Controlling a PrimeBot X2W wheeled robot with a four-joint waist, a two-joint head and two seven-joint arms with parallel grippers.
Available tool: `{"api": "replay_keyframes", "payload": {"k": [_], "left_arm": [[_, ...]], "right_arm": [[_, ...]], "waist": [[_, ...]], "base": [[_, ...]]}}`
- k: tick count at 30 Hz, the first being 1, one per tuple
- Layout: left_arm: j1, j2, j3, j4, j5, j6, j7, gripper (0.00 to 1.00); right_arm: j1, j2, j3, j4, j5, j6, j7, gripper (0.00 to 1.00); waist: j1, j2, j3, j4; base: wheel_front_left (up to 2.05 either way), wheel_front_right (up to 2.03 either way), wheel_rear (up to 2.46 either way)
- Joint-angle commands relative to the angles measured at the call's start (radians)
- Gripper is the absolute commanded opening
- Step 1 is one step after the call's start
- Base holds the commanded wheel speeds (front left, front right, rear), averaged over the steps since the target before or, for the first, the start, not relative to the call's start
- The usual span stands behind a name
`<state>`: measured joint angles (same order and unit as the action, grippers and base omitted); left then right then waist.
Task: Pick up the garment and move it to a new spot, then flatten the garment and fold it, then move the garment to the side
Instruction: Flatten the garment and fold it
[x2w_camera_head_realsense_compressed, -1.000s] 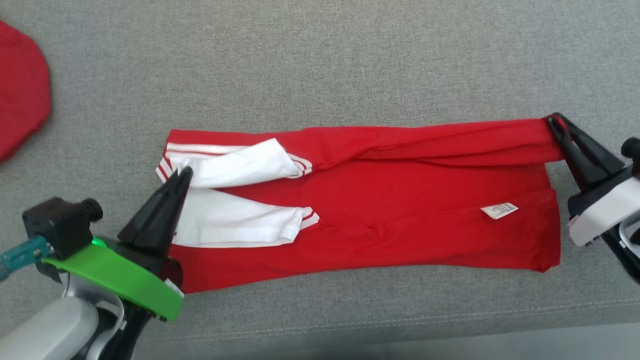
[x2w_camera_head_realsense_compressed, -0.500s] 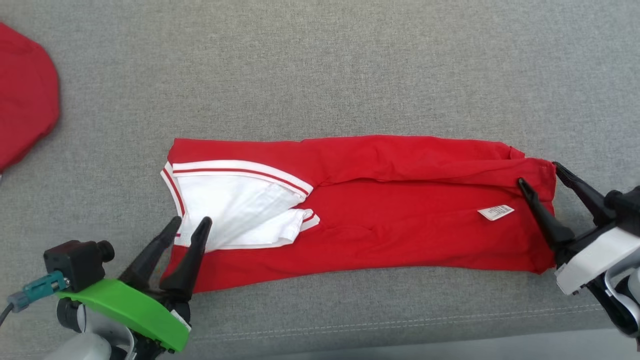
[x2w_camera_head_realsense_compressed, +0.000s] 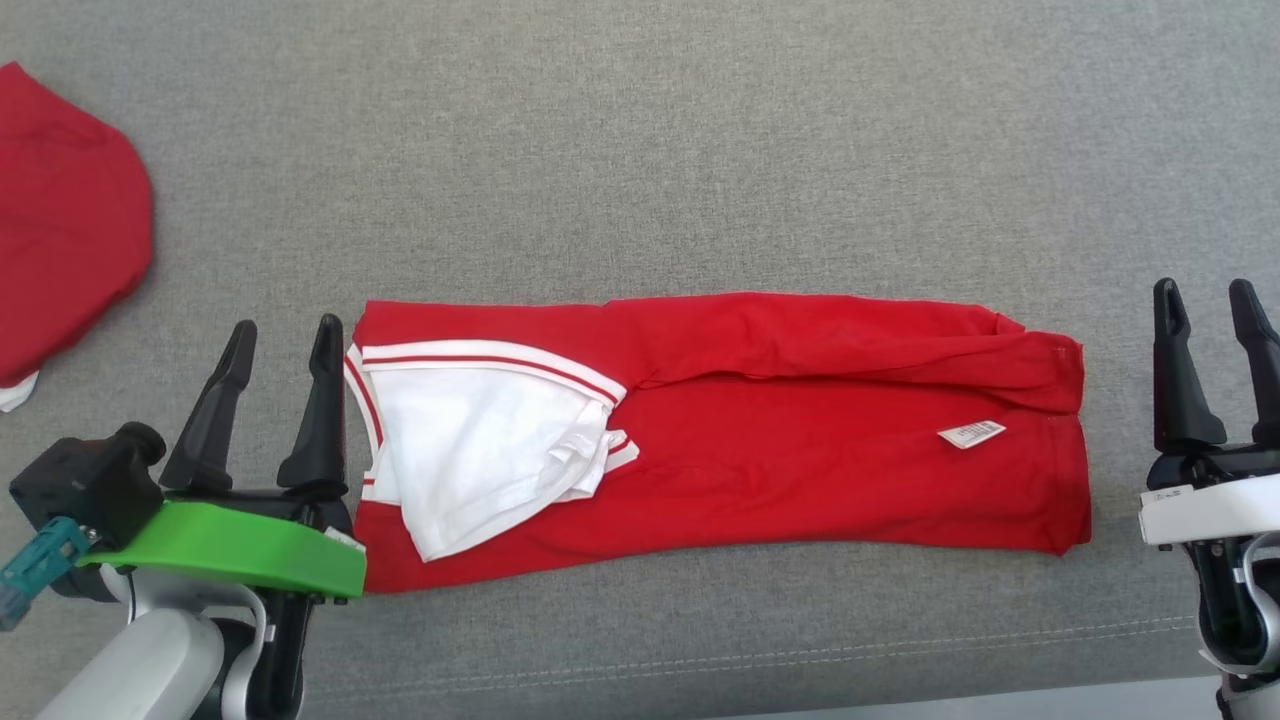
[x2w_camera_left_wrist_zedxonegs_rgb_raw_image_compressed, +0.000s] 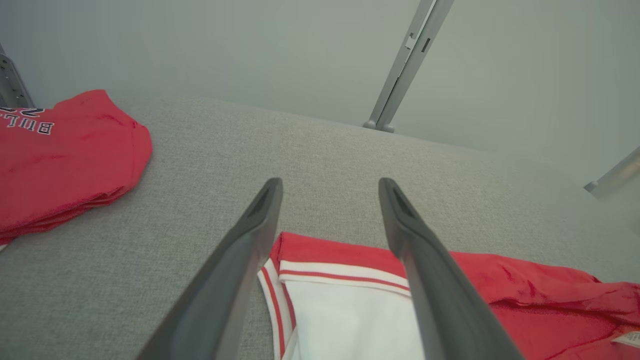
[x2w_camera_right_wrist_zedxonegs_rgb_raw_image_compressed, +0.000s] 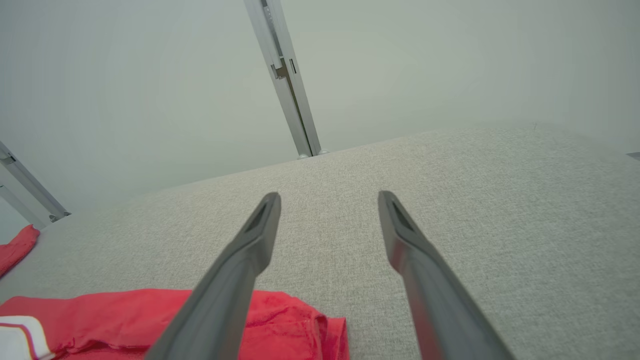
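The garment (x2w_camera_head_realsense_compressed: 800, 440) is a red shirt with white, red-striped sleeves, folded into a long band across the grey cushion, a small white label near its right end. It lies flat and free. My left gripper (x2w_camera_head_realsense_compressed: 283, 340) stands open just off the garment's left end, nothing between its fingers. In the left wrist view the garment's (x2w_camera_left_wrist_zedxonegs_rgb_raw_image_compressed: 350, 280) striped sleeve edge lies below the open left gripper (x2w_camera_left_wrist_zedxonegs_rgb_raw_image_compressed: 330, 186). My right gripper (x2w_camera_head_realsense_compressed: 1208, 298) is open a short way to the right of the garment's right end. In the right wrist view the garment's (x2w_camera_right_wrist_zedxonegs_rgb_raw_image_compressed: 125, 315) end lies lower left of the open right gripper (x2w_camera_right_wrist_zedxonegs_rgb_raw_image_compressed: 327, 199).
A second red garment (x2w_camera_head_realsense_compressed: 60, 220) with lettering lies folded at the far left of the grey cushion (x2w_camera_head_realsense_compressed: 640, 150). The cushion's front seam (x2w_camera_head_realsense_compressed: 800, 655) runs close below the shirt. Metal frame posts (x2w_camera_left_wrist_zedxonegs_rgb_raw_image_compressed: 405, 65) rise behind the cushion against a pale wall.
Both grippers opened and let go of the garment's ends, then drew back off it, left one leftward, right one rightward. The top fold dropped flat. The camera view shifted slightly.
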<state>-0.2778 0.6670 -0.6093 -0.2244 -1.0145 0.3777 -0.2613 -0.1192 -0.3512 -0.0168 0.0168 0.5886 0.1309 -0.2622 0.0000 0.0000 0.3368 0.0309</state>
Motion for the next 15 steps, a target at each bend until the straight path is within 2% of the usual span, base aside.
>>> {"api": "replay_keyframes", "payload": {"k": [1, 8, 12, 15], "left_arm": [[-0.004, -0.015, 0.018, 0.000, 0.027, 0.010, -0.004, 1.00], [-0.021, -0.119, 0.033, 0.084, 0.176, 0.021, -0.004, 1.00], [0.015, -0.176, 0.057, 0.138, 0.251, 0.025, -0.004, 1.00], [0.052, -0.218, 0.088, 0.166, 0.288, 0.013, -0.004, 1.00]], "right_arm": [[-0.004, 0.013, -0.011, 0.000, -0.026, 0.000, -0.003, 1.00], [-0.017, 0.089, -0.006, 0.051, -0.156, 0.000, -0.003, 1.00], [0.013, 0.103, 0.023, 0.080, -0.184, 0.000, -0.003, 1.00], [0.041, 0.111, 0.036, 0.098, -0.192, 0.000, -0.003, 1.00]], "waist": [[0.0000, 0.0000, -0.017, -0.010], [0.0000, 0.0000, -0.077, -0.019], [0.0000, 0.0000, -0.112, -0.020], [0.0000, 0.0000, -0.138, -0.017]], "base": [[0.00, 0.00, 0.00], [0.00, 0.00, 0.00], [0.00, 0.00, 0.00], [0.00, 0.00, 0.00]]}}
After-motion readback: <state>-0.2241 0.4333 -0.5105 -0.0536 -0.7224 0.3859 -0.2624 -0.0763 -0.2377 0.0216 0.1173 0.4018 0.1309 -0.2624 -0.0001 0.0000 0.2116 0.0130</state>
